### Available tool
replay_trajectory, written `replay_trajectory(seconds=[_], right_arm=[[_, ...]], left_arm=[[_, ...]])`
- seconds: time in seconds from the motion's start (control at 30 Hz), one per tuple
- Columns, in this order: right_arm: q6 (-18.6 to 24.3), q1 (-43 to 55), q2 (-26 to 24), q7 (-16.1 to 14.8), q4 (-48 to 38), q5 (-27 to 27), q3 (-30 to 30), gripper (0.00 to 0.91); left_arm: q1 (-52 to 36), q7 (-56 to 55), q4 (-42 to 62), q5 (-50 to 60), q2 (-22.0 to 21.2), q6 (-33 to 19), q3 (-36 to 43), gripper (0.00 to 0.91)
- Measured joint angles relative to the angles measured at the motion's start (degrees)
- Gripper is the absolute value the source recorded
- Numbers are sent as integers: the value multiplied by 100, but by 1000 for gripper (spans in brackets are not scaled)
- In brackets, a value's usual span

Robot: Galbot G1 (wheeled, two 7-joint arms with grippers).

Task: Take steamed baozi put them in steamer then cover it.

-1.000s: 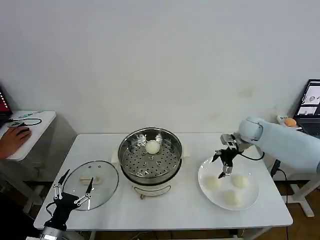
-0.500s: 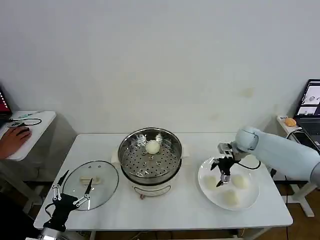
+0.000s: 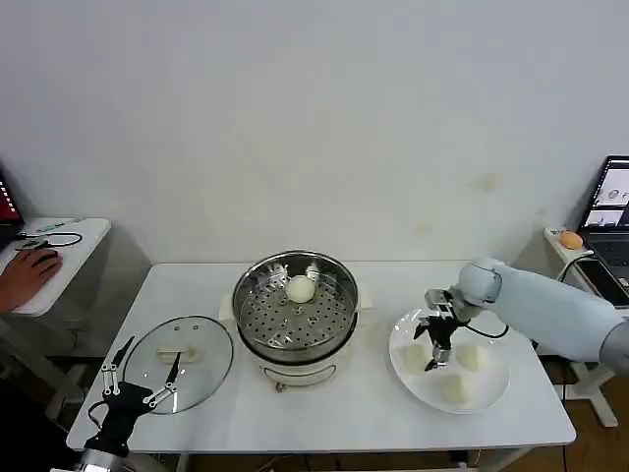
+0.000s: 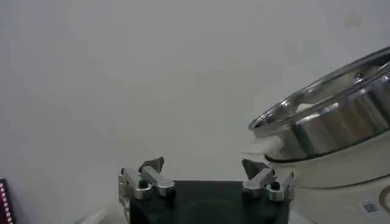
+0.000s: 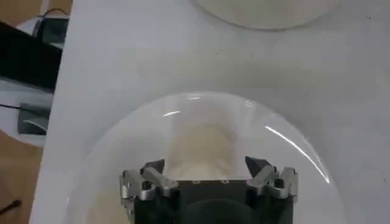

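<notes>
On the white table (image 3: 344, 413), the steamer (image 3: 295, 313) is placed in the middle, and one steamed baozi (image 3: 300, 288) is seen inside it, on the perforated floor toward the back. The cover (image 3: 178, 350) is laid flat on the table to the left of the steamer, apart from it. To the right of the steamer a white plate (image 3: 496, 388) is found, and three baozi are kept on it: one on the left (image 3: 412, 358), one on the right (image 3: 473, 358) and one at the front (image 3: 454, 389).

The right gripper (image 3: 432, 348) is lowered over the plate, just beside the left baozi. In the right wrist view, its fingers (image 5: 263, 168) are seen spread apart, with the baozi (image 5: 201, 146) between them and not yet clamped.

The left gripper (image 3: 140, 371) is held at the front left corner of the table, high above the table top. Its fingers (image 4: 151, 165) are also spread apart, and nothing is held between them.
</notes>
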Motion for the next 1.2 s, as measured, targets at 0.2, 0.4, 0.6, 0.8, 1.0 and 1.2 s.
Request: replay_trajectory(seconds=[0.2,0.4,0.6,0.8,1.0,1.2], right_arm=[[9,-32,33,18,-33,-46,8,907],[12,-77,48,31,-49,-122,21,806],[18,-60,19,47,-28,-139,25,705],[10,-6,-10,92,31,-119,28,685],[-13,118,-58,126,138,-13,36,675],[-40,509,-116,124,315,279,-97,675]], left_arm=[[3,0,0,1,6,-3,-6,907],[3,-1,0,9,-16,-4,-1,907],[9,-4,0,10,-11,-8,-14,907],[13,-9,-2,10,-37,-22,-10,907],[42,-11,-2,17,-44,-37,-5,907],[28,-14,-17,17,9,-37,-31,907]])
